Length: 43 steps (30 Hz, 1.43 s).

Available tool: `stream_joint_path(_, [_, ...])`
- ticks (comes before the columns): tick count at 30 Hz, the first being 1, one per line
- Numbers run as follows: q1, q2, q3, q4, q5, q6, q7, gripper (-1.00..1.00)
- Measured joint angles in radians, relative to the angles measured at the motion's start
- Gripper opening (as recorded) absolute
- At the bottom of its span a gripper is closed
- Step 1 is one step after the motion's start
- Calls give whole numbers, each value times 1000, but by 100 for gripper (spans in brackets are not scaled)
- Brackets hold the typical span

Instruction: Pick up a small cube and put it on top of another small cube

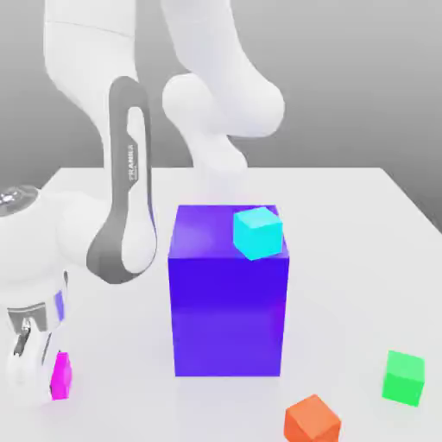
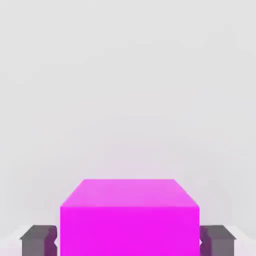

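Low at the exterior view's left, a small magenta cube (image 1: 60,376) rests on the white table (image 1: 363,259). My gripper (image 1: 50,380) is down around it. In the hand view the magenta cube (image 2: 129,215) sits between the two dark fingertips (image 2: 39,240), which don't press against both its sides, so my gripper (image 2: 129,241) is not shut on it. A small cyan cube (image 1: 258,232) lies on top of a big blue block (image 1: 226,302). A small green cube (image 1: 404,377) and a small orange cube (image 1: 312,420) rest on the table at the exterior view's right.
The tall blue block stands in the middle of the table, between my gripper and the green and orange cubes. The arm's white links (image 1: 129,198) rise behind and to the left of it.
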<state>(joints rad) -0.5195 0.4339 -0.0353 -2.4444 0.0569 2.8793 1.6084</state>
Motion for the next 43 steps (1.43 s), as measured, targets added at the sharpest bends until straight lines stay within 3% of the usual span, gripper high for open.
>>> stream_joint_path(3, [-1,-4,1,-1,-1,-3,1,-100])
stream_joint_path(9, [16,-151,0,-19,-3,-131,37,-100])
stream_joint_path(15, [96,-47,140,94,135,-129,151,-100])
stream_joint_path(20, [201,-19,281,156,185,-141,191,-100])
stream_joint_path(24, [304,-59,361,142,122,-164,157,-100])
stream_joint_path(35, [551,-236,539,15,-204,-273,-74,-100])
stream_joint_path(39, [625,-134,480,17,-347,-191,-13,-100])
stream_joint_path(40, [643,-105,458,19,-376,-169,7,100])
stream_joint_path(43, [643,-105,458,19,-376,-169,7,100])
